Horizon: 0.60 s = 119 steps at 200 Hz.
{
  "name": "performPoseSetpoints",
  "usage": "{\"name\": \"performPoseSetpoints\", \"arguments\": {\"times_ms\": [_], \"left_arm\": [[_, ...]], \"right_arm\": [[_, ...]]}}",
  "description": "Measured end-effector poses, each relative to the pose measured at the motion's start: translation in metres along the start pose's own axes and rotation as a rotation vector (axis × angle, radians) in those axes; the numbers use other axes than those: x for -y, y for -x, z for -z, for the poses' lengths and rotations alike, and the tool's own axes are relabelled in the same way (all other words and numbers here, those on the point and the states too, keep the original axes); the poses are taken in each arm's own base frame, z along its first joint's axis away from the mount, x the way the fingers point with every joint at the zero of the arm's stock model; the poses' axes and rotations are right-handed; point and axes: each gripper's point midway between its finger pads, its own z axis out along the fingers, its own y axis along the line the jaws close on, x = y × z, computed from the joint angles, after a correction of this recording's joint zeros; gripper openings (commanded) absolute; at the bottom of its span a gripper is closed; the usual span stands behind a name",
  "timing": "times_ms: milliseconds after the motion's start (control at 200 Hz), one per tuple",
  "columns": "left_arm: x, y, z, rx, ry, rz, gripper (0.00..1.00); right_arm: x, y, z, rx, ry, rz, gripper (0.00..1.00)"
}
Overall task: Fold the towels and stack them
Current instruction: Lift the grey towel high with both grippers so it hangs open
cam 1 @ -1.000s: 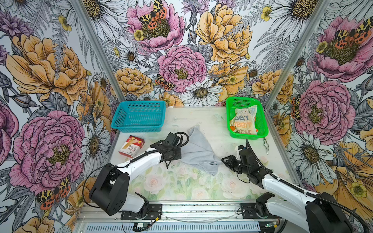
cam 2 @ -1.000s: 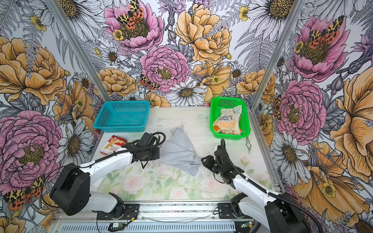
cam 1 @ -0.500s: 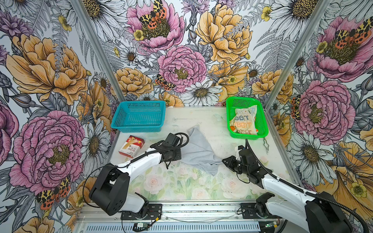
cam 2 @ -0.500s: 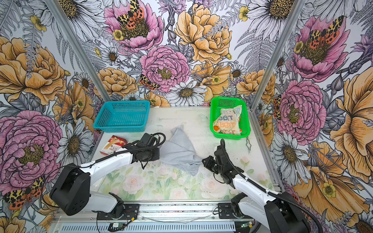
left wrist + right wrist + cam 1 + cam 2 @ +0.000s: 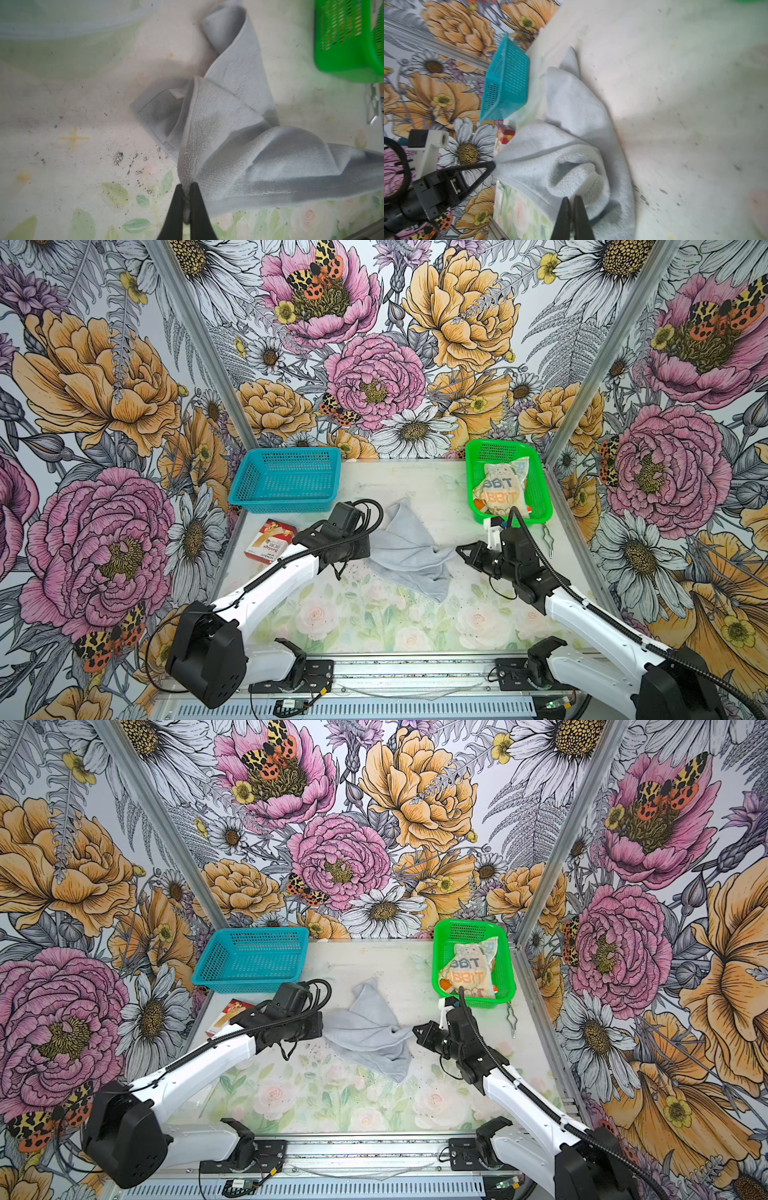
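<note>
Left arm (image 5: pixel 282 576) and right arm (image 5: pixel 582 605) low, jaws tight on opposite edges of grey towel (image 5: pixel 407 547).

A red-and-white box (image 5: pixel 270 540) lies just beside the teal basket (image 5: pixel 286 481); a green basket (image 5: pixel 470 477) stands well apart from it

Premises: a robot test cell in a laboratory, not a dwelling.

Evidence:
- Two white-and-black arms, the left arm (image 5: pixel 282 578) and the right arm (image 5: pixel 582 614), are fixed to a metal rail (image 5: pixel 415 672) along the near edge of the counter (image 5: pixel 374 622). Exposed cabling is visible at their bases.
- Flat wall panels (image 5: pixel 374 364) printed with oversized flowers enclose the left, far and right sides. Bare aluminium posts (image 5: pixel 203 344) join them.
- The counter surface is a printed floral sheet, scuffed and speckled.
- The articles on it read as staged props: a teal basket (image 5: pixel 286 499), a green basket (image 5: pixel 471 481), a grey towel (image 5: pixel 407 547) and a red-and-white box (image 5: pixel 270 541).
</note>
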Motion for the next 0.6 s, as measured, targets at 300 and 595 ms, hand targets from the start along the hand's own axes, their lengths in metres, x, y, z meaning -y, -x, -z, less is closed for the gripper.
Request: {"name": "performPoseSetpoints", "arguments": {"times_ms": [300, 595], "left_arm": [[0.072, 0.128, 0.161, 0.431, -0.128, -0.194, 0.00], [0.152, 0.182, 0.324, 0.811, -0.219, -0.377, 0.00]], "right_arm": [[-0.176, 0.132, 0.070, 0.253, 0.298, 0.381, 0.00], [-0.307, 0.189, 0.183, 0.493, 0.520, 0.621, 0.00]]}}
